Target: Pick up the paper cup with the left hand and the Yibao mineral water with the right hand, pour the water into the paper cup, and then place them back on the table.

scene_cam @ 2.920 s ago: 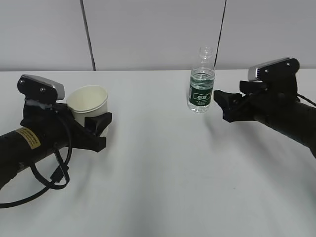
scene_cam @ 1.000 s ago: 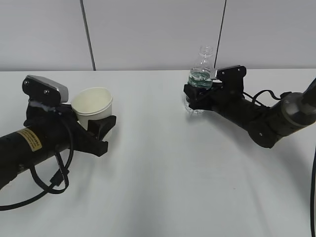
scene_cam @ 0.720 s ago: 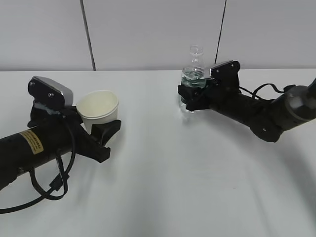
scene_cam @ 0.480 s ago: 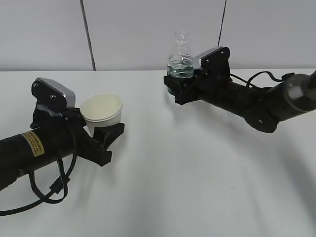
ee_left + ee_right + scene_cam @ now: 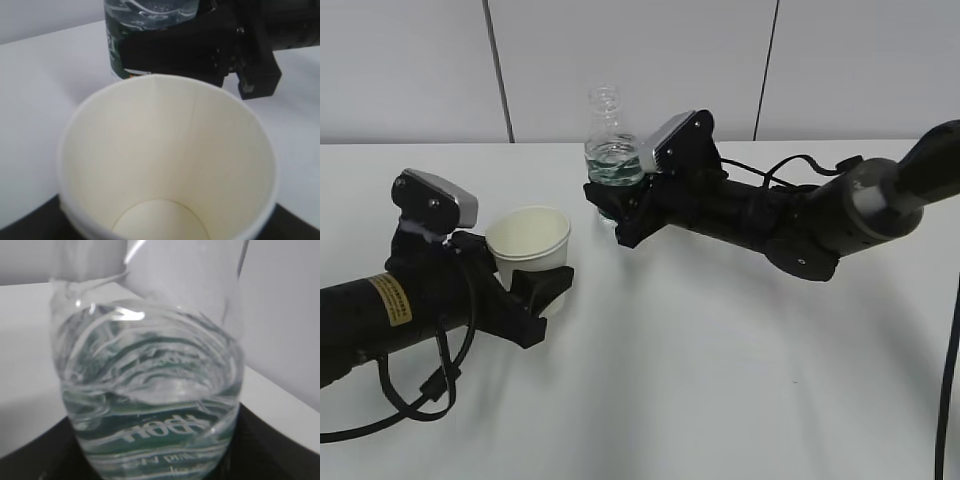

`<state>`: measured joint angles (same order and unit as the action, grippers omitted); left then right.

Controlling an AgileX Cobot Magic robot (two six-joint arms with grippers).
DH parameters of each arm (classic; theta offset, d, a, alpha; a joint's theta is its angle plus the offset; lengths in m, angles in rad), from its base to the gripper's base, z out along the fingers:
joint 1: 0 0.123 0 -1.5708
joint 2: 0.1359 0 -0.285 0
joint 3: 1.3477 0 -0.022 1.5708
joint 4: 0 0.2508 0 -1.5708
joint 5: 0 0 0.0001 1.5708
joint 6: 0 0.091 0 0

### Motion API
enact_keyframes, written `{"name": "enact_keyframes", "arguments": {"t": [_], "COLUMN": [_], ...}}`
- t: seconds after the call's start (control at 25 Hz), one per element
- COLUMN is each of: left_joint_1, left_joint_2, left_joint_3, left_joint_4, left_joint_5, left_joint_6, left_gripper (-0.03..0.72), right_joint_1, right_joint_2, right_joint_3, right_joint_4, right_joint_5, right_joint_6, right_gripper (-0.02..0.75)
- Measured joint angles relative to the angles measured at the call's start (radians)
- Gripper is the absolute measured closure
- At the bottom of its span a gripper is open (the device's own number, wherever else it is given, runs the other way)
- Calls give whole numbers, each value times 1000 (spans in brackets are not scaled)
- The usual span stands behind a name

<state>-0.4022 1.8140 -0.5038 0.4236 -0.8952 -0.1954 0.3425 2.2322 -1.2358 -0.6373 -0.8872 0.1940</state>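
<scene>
A: Nearest to us, the left tool [image 5: 535,290] grips the paper cup [image 5: 528,238] low on its wall, one black finger [image 5: 552,285] on each side. The cup stands upright, mouth up. In the left wrist view its inside [image 5: 165,165] is dry and empty, so no water is poured yet.

B: Is the cup lifted from the table [image 5: 700,380]?

A: I think it is lifted a little, but the arm hides its bottom in the exterior view, so I cannot tell for sure.

B: And behind the cup?

A: The right tool [image 5: 620,210] pinches the Yibao mineral water [image 5: 610,160] at the green label. The bottle is upright and clearly in the air, just beyond the cup and a little to its right. The open neck [image 5: 604,100] points up. The right wrist view shows the water [image 5: 150,385] filling the lower part.

B: Which step is this, in your opinion?

A: Both things are picked up and brought near each other; the pouring is next. The right arm must tip the neck toward the cup mouth, and the neck must come over the rim [image 5: 530,212] first.

B: Does anything stand in the way?

A: Nothing stands between them. On the table I see only the two arms and a cable [image 5: 420,390] of the left one. Farther back is a plain grey wall [image 5: 640,60].
</scene>
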Motion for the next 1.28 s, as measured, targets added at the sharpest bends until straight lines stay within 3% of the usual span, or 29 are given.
{"name": "enact_keyframes", "arguments": {"t": [0.52,1.28], "left_joint_1": [0,0], "left_joint_2": [0,0], "left_joint_3": [0,0], "left_joint_4": [78,109], "left_joint_5": [-18,-49], "left_joint_6": [-9,-9], "left_gripper": [248,248], "right_joint_1": [4,4], "right_joint_2": [0,0], "right_joint_3": [-16,-19], "right_joint_4": [-20,-118], "right_joint_5": [-12,-59], "right_joint_6": [-255,-335], "right_gripper": [269,269]}}
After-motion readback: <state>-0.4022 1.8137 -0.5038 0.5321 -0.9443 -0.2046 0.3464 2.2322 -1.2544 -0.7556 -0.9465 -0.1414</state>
